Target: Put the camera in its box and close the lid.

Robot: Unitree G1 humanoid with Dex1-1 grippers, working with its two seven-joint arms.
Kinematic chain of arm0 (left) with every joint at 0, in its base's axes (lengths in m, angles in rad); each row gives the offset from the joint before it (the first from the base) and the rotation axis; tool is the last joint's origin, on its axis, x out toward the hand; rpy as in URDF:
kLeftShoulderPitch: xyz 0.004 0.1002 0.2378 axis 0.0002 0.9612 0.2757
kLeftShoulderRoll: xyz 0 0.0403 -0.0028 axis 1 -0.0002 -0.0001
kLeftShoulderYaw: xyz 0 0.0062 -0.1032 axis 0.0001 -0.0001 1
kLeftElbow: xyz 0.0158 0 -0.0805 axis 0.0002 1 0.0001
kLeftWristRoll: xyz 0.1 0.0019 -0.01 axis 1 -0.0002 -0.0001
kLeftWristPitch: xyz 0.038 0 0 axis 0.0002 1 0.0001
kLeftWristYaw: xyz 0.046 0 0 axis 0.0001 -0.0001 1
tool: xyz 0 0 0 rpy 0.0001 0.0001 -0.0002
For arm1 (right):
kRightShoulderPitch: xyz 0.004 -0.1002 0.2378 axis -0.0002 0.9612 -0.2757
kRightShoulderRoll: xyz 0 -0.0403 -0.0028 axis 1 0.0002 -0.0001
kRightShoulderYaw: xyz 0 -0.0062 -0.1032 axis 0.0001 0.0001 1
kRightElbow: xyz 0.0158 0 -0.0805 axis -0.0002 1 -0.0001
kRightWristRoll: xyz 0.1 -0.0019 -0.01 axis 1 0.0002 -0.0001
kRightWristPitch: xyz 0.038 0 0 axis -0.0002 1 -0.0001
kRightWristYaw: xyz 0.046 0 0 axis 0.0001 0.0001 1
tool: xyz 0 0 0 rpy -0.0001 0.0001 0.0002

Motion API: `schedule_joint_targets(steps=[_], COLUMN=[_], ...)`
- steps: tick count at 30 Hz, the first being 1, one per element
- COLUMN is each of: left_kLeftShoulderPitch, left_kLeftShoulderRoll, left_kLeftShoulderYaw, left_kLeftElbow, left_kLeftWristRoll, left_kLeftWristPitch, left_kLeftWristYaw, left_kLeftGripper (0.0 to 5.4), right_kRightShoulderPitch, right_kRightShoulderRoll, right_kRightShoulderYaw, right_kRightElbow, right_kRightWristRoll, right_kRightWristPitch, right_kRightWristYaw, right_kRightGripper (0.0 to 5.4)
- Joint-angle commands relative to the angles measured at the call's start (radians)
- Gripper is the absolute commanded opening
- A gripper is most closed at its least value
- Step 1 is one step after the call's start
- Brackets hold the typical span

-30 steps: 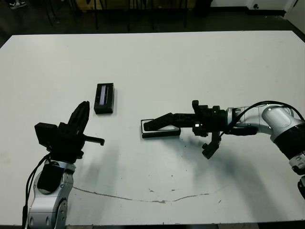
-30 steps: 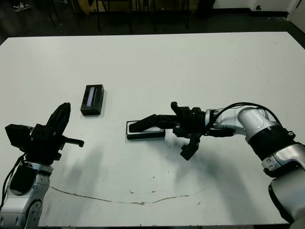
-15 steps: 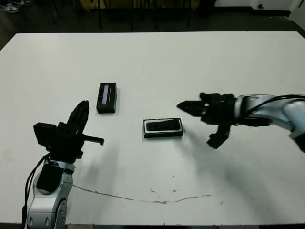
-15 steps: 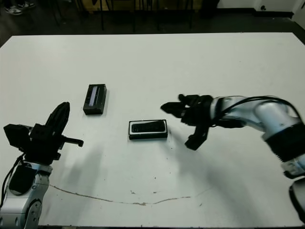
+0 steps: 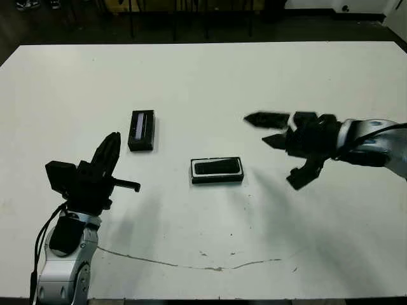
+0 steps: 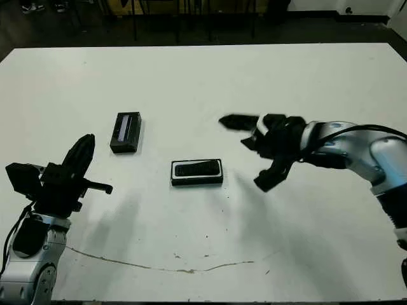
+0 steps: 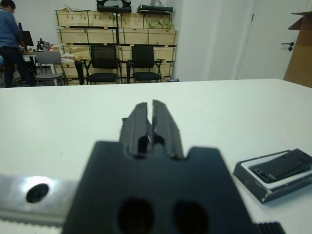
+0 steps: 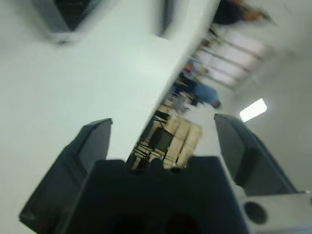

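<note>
Table [image 5: 203, 76]: one, white; a thin dark crack line runs along my near edge.
Box [image 5: 217, 171]: one, mid-table, black walls, white lining showing around its contents.
Camera [image 5: 217, 168]: one, lying flat inside the box, ribbed face up.
Lid [image 5: 141, 130]: one, flat on the table, left of the box and a little farther from me, well apart from it; pale stripe up.
My right gripper [image 5: 285, 152]: raised above the table, right of the box and clear of it; two fingers spread wide, nothing between them.
My left gripper [image 5: 109, 150]: near left, short of the lid, touching nothing; two fingers pressed together, empty.
Person [image 7: 8, 41]: one, standing far beyond the table, seen from my left wrist.
</note>
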Motion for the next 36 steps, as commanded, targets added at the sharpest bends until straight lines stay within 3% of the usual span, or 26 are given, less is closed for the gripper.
schedule_joint_targets(steps=[1,5,9,13,16,24,27,36], left_kLeftShoulderPitch=[0.010,0.011,0.010,0.010,0.009,0.011,0.013,0.019], left_kLeftShoulderRoll=[0.007,0.009,0.006,0.008,0.006,0.008,0.008,0.003], left_kLeftShoulderYaw=[0.005,0.005,0.005,0.003,0.004,0.004,0.002,-0.001], left_kLeftElbow=[0.005,0.007,0.008,0.009,0.009,0.004,0.001,0.000], left_kLeftWristRoll=[-0.003,-0.005,-0.009,0.000,0.000,-0.003,0.004,0.012], left_kLeftWristPitch=[0.016,0.013,0.010,0.005,0.005,0.012,0.013,0.011], left_kLeftWristYaw=[0.000,-0.005,-0.006,-0.005,-0.002,-0.003,0.002,0.007], left_kLeftGripper=[0.00,0.00,0.00,0.00,0.00,0.00,0.00,0.00], right_kRightShoulderPitch=[0.081,0.156,0.208,0.237,0.249,0.228,0.222,0.229], right_kRightShoulderRoll=[0.074,0.161,0.220,0.276,0.319,0.363,0.381,0.428], right_kRightShoulderYaw=[-0.063,-0.125,-0.137,-0.130,-0.119,-0.055,-0.024,0.047], right_kRightElbow=[0.021,-0.017,-0.057,-0.068,-0.080,-0.143,-0.159,-0.138], right_kRightWristRoll=[0.148,0.269,0.322,0.325,0.326,0.253,0.224,0.212], right_kRightWristPitch=[0.057,0.143,0.210,0.266,0.348,0.565,0.605,0.653], right_kRightWristYaw=[-0.030,-0.061,-0.055,-0.062,-0.045,0.051,0.069,0.111], right_kRightGripper=[4.72,4.05,3.31,2.59,2.04,0.57,0.03,0.01])
